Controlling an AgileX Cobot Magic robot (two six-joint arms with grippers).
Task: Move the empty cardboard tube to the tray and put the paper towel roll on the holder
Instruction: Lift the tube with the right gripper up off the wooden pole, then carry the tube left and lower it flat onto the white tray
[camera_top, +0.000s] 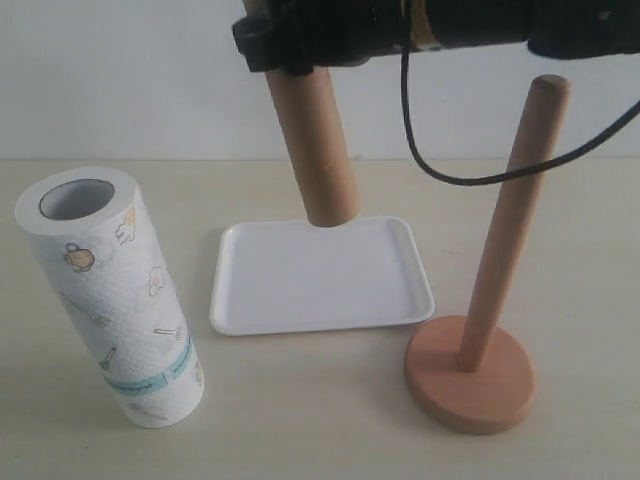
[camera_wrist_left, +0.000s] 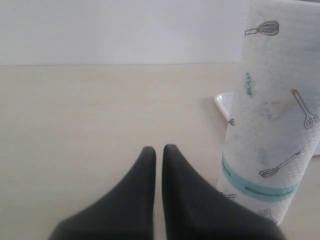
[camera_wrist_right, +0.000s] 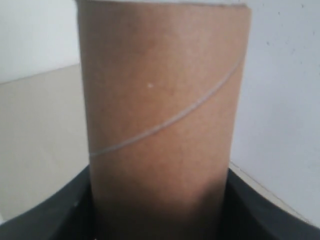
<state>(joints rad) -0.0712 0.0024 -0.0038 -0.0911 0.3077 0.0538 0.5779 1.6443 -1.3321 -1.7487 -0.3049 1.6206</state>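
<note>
The brown cardboard tube (camera_top: 314, 145) hangs tilted above the back edge of the white tray (camera_top: 320, 275), its lower end just over the rim. My right gripper (camera_top: 290, 45) is shut on the tube's upper part; in the right wrist view the tube (camera_wrist_right: 162, 115) fills the frame between the black fingers (camera_wrist_right: 250, 210). The printed paper towel roll (camera_top: 115, 295) stands upright at the left. My left gripper (camera_wrist_left: 159, 152) is shut and empty, low over the table beside the roll (camera_wrist_left: 272, 115). The wooden holder (camera_top: 490, 300) stands bare at the right.
A black cable (camera_top: 440, 165) loops down from the right arm between the tube and the holder's post. A white wall (camera_top: 120, 80) closes off the back of the beige table (camera_top: 330, 410).
</note>
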